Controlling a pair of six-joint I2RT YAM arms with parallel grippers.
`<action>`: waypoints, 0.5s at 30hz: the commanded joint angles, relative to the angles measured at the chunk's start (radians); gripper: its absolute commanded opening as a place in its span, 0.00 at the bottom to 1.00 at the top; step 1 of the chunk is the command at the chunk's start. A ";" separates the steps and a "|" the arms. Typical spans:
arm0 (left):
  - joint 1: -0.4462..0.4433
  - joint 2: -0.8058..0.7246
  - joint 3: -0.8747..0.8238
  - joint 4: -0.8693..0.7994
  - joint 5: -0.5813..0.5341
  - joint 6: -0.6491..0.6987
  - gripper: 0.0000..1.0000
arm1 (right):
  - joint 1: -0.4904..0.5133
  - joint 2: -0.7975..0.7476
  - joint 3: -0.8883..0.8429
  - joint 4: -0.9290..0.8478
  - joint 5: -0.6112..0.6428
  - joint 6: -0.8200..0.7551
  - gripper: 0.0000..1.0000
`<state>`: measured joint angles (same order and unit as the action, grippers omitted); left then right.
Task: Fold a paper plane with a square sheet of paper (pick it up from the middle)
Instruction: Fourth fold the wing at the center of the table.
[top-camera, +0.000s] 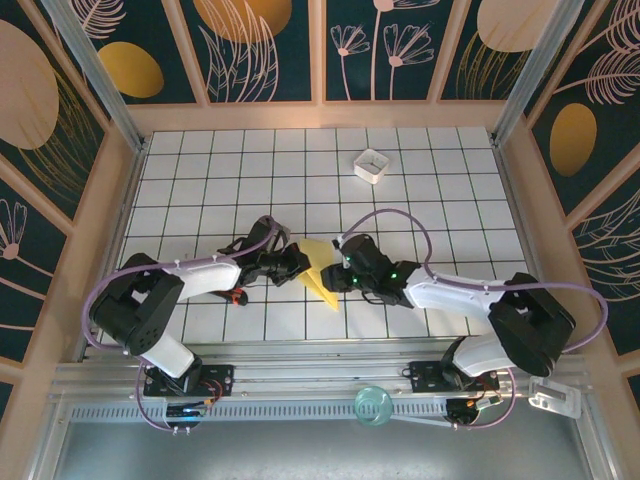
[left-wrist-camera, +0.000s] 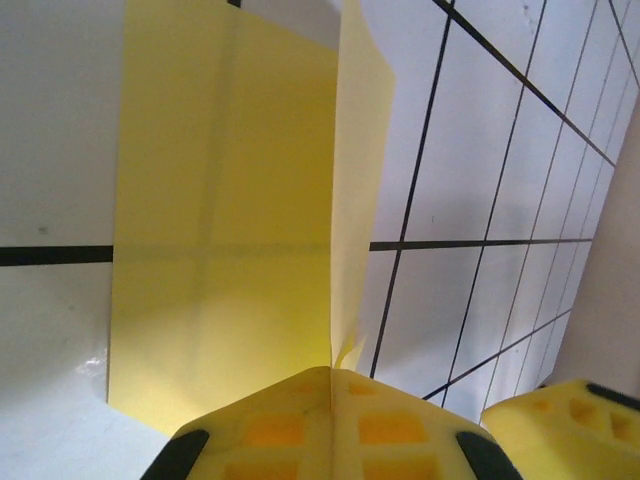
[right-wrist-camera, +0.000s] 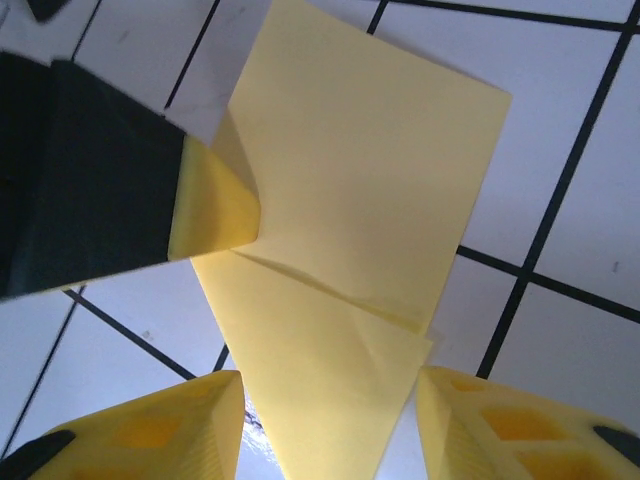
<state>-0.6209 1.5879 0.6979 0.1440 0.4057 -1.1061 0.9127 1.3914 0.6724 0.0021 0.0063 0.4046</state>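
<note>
The left gripper (top-camera: 296, 263) is closed: in the left wrist view its 2 yellow fingers meet at the tips (left-wrist-camera: 330, 385) and pinch a raised fold of the yellow paper sheet (left-wrist-camera: 220, 200). The right gripper (top-camera: 336, 276) is open. In the right wrist view its 2 fingers stand apart (right-wrist-camera: 330, 400), 1 on each side of the narrow end of the sheet (right-wrist-camera: 370, 170), with a gap at each side. The same view shows a left gripper fingertip (right-wrist-camera: 212, 212) against the left edge of the sheet.

The worktop (top-camera: 200, 160) is white with a black grid. Both arms reach inward from its near edge, and the 2 grippers face each other across the sheet.

The sheet (top-camera: 320, 272) is partly folded, with visible creases. It sits midway between the left and right edges of the worktop, nearer the near edge.

A small white square box (top-camera: 371, 165) stands near the far edge, right of centre, well apart from the sheet.
</note>
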 joint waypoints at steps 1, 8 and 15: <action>-0.002 -0.031 0.037 -0.125 -0.011 -0.118 0.00 | 0.051 0.029 0.005 0.047 0.094 0.007 0.49; -0.002 -0.025 0.077 -0.169 0.006 -0.163 0.00 | 0.160 0.105 0.045 0.016 0.287 0.057 0.45; -0.001 -0.016 0.084 -0.174 0.019 -0.179 0.00 | 0.226 0.192 0.113 -0.062 0.445 0.097 0.43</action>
<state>-0.6209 1.5799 0.7597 0.1024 0.4034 -1.1358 1.1172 1.5539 0.7471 -0.0158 0.3244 0.4629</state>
